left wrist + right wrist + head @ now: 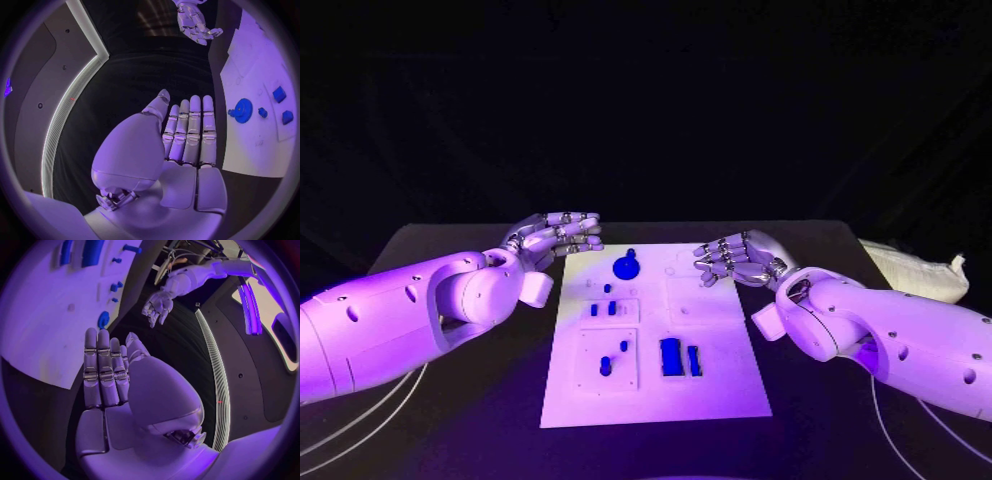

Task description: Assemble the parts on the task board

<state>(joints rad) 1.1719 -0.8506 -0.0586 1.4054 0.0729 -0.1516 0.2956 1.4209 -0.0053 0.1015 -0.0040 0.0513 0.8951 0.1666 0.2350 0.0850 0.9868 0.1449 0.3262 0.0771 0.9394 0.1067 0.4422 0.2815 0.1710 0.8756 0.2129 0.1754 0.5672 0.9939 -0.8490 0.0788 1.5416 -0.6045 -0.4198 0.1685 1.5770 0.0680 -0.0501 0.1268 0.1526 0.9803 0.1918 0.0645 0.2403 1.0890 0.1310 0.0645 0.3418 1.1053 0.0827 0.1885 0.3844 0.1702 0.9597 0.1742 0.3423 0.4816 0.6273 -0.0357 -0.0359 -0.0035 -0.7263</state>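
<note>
both hands are up at the far end of the task board, and neither one is carrying a thing. the left hand hovers at about ten o'clock off the board's far corner, fingers laid straight and side by side, thumb out, palm bare in its own wrist view. the right hand sits over the board's far right part, around one o'clock, fingers lightly curled but apart, nothing between them; its wrist view shows the same flat, bare palm.

now the parts. a blue gear lies at twelve o'clock on the board, a little knob just beyond it. toward the centre, small blue pegs stand in a square recess. nearer, at seven o'clock, two more small pieces lie in a larger recess, and beside them at six o'clock two tall blue blocks stand close together.

which step is this? hard to call. some pieces look seated, some merely resting, and bare hands fit a pause between pickups as well as a finished board. if work remains, my guess is the gear is nearest to both hands; any pickup there needs a fine pinch from above, since the piece lies flat on the plate.
</note>
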